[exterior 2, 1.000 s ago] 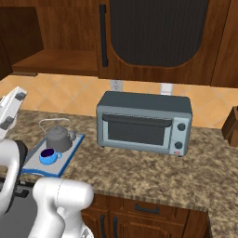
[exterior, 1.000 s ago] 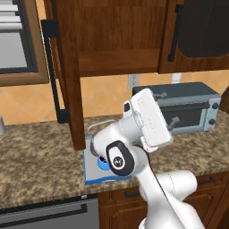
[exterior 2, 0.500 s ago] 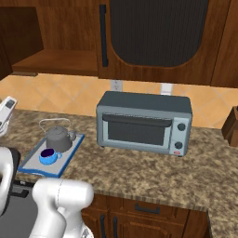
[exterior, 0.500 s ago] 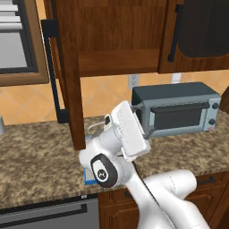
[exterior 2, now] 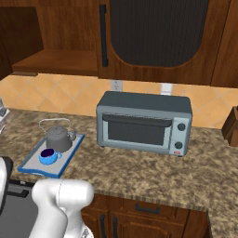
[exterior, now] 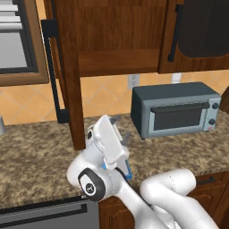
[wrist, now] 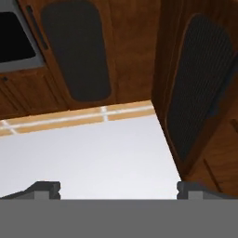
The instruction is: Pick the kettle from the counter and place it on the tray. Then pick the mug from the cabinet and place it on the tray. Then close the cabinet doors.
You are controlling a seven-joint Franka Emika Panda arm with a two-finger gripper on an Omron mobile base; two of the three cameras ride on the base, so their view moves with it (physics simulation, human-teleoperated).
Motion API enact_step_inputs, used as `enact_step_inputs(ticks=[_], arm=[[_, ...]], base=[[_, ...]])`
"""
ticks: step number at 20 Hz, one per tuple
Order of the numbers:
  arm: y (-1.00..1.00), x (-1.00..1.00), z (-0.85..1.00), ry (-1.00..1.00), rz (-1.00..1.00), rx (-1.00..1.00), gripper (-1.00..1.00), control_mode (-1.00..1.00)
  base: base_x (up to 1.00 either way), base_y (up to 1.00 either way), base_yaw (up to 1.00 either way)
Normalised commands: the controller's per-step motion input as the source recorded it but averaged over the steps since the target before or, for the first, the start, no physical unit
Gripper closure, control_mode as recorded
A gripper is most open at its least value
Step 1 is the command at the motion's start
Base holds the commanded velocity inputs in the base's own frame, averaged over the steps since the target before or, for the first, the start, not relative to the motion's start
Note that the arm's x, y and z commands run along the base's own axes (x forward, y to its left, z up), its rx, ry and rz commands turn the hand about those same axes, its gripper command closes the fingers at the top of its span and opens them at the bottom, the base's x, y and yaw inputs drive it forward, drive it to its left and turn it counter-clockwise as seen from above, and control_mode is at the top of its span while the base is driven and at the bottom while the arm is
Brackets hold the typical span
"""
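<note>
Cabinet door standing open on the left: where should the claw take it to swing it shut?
Probably the long black bar handle on the cabinet door, approached from its left-facing outer side. The door juts out over the counter, edge toward the base, and the vertical bar stands off the wood, leaving room for fingers.

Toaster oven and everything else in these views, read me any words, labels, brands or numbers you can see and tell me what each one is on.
No readable text in any view.
Toaster oven: a small red mark at the lower right corner of its front, too small to read.
Its two knobs: no legible markings.
Kettle, mug, tray, cabinet doors: no lettering.
</note>
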Motion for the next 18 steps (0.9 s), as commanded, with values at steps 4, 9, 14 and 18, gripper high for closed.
enact_step_inputs(ticks=[4, 9, 14, 18], arm=[[0.50, 0.15, -0.19, 0.27, 0.00, -0.03, -1.00, -1.00], [0.38, 0.19, -0.31, 0.25, 0.00, -0.03, -1.00, -1.00], [0.31, 0.26, -0.30, 0.22, 0.00, -0.04, -1.00, -1.00], [0.45, 0.29, -0.09, 0.32, 0.00, -0.07, -1.00, -1.00]], base=[[0.00, 0.00, 0.00], [0.00, 0.00, 0.00], [0.00, 0.00, 0.00], [0.00, 0.00, 0.00]])
